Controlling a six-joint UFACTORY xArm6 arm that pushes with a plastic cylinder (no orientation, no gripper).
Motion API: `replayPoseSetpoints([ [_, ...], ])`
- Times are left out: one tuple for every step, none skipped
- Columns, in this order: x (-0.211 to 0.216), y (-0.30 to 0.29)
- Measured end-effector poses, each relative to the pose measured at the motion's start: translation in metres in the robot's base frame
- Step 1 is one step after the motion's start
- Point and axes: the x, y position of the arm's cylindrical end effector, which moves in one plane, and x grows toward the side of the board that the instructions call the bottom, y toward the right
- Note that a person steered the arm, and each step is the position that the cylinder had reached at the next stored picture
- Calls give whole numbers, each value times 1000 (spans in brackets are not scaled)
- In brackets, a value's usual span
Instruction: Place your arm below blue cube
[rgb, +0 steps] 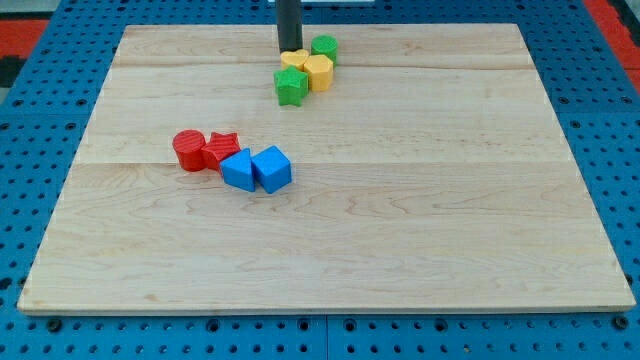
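Note:
The blue cube (272, 168) lies left of the board's middle, touching a second blue block (239, 170) on its left. My tip (290, 50) is far above it, near the view's top, touching the top edge of a yellow block (295, 61). The rod rises out of the top of the view.
A red cylinder (188, 150) and a red star-shaped block (221, 148) sit just up-left of the blue blocks. By my tip cluster a green cylinder (324, 47), a yellow hexagonal block (318, 72) and a green star-shaped block (291, 86). The wooden board (420, 220) lies on a blue pegboard.

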Motion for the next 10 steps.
replayPoseSetpoints([
  [0,-41],
  [0,-89],
  [28,-116],
  [74,-110],
  [118,-71],
  [135,7],
  [199,75],
  [296,70],
  [287,12],
  [249,11],
])
